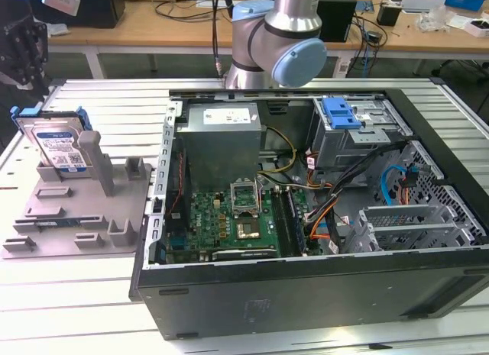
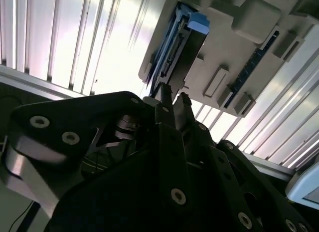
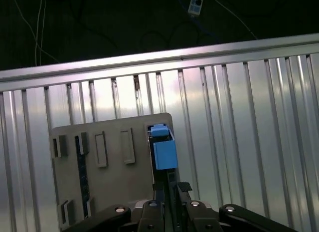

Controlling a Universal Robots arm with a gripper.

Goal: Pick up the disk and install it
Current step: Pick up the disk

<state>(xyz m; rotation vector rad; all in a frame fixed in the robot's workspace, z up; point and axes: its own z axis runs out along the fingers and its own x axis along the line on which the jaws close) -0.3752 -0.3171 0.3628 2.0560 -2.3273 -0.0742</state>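
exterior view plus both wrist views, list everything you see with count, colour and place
disk: 1, silver, blue-and-white label, blue bracket, upright in the holder
holder: 1, grey, on the table at the exterior view's left
case: 1, black, open, on the table beside the holder
motherboard: 1, green, inside the case
power supply: 1, grey, inside the case, beyond the motherboard
drive cage: 1, grey with blue latch, inside the case toward the exterior view's right
table: 1, silver, ribbed
workbench: 1, pale wood, behind the table
arm: 1, silver with light-blue caps, behind the case
gripper: 1, black, above the disk, apart from it
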